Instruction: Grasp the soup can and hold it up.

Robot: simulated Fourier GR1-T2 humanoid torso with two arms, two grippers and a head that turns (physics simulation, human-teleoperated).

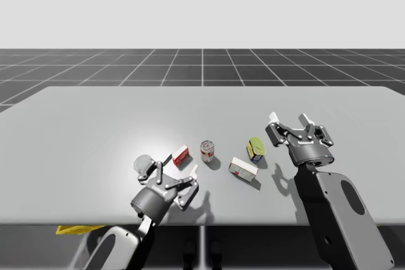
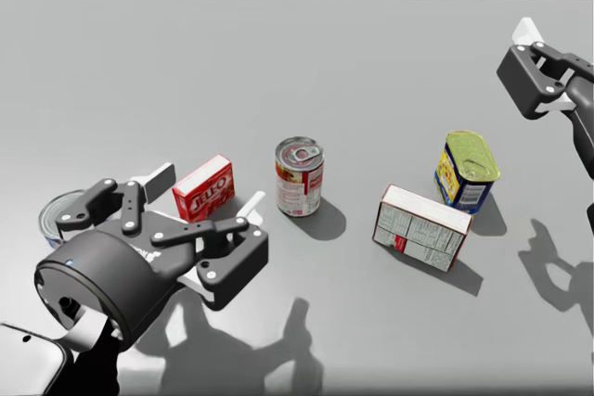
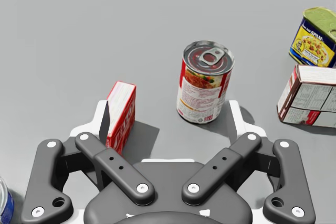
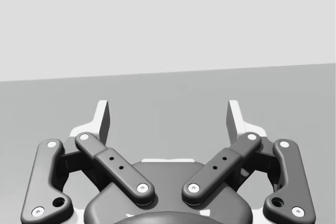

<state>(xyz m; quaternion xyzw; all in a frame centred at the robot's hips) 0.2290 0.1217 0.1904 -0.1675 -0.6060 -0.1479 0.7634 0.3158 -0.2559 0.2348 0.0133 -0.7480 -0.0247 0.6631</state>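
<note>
The soup can (image 1: 207, 150) (image 2: 299, 176), red and white with a silver pull-tab lid, stands upright near the middle of the table. In the left wrist view the soup can (image 3: 206, 82) is just ahead of my open left gripper (image 3: 168, 111), nearer its right finger and beyond the fingertips. My left gripper (image 1: 174, 170) (image 2: 208, 188) hovers low at the table's front. A small red box (image 3: 122, 114) stands on edge beyond and below its left finger. My right gripper (image 1: 290, 119) (image 4: 168, 114) is open and empty, raised to the right of the objects.
A yellow-and-blue can with a green top (image 1: 254, 148) (image 2: 467, 172) and a white box (image 1: 243, 169) (image 2: 422, 226) lie right of the soup can. The red box (image 1: 180, 155) (image 2: 202, 187) is to its left. A grey-topped can (image 2: 58, 215) stands beside my left hand. The grey table (image 1: 95, 124) extends far back.
</note>
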